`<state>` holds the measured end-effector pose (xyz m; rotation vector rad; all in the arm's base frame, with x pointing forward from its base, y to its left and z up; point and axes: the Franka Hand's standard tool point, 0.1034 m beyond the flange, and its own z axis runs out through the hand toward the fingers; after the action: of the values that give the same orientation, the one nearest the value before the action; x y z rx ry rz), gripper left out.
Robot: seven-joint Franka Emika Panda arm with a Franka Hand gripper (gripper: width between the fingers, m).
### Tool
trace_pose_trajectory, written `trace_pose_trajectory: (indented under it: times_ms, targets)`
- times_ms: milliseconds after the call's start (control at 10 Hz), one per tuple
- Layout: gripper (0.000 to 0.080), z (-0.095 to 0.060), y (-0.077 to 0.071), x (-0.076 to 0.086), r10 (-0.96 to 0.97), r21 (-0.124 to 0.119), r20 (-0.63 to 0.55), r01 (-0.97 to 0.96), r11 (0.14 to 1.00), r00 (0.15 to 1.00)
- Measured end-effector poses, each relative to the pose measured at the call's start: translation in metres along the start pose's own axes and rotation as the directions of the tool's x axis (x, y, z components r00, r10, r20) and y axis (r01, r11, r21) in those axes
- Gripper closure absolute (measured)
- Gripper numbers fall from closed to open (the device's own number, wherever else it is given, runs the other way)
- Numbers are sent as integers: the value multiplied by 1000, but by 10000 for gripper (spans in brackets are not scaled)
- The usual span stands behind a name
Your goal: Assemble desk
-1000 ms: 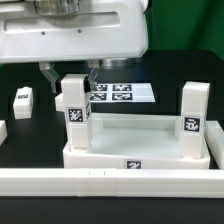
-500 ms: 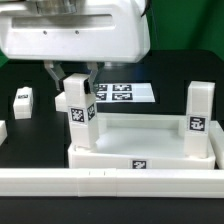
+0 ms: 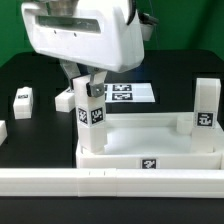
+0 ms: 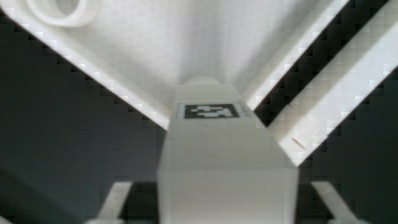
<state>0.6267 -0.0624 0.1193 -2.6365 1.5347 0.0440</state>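
Observation:
The white desk top [image 3: 150,160] lies rim up near the front rail. Two tagged legs stand upright in its corners: the left leg [image 3: 92,120] and the right leg [image 3: 207,115]. My gripper [image 3: 88,82] comes down over the left leg, its dark fingers on either side of the post's upper end, shut on it. In the wrist view this leg [image 4: 222,150] runs away from the camera between my gripper [image 4: 217,205] fingers [image 4: 119,200], down to the desk top [image 4: 151,50]. A round corner socket [image 4: 63,10] shows at its far end.
The marker board [image 3: 125,93] lies flat behind the desk top. A loose tagged leg [image 3: 22,100] sits at the exterior view's left. A long low white rail [image 3: 110,182] runs along the front edge. The arm's white body hides the back of the scene.
My gripper has turned and shifted toward the exterior view's right with the left leg in it. The desk top and the right leg have slid right with them.

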Motion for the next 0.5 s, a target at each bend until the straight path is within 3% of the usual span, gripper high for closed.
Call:
trace_pose_trajectory:
  times_ms: [400,500]
  targets:
    - [509,0,-4,-5,235,4,5,-235,972,972]
    - [453,1,-4,-5,218,4,5,-218,976,976]
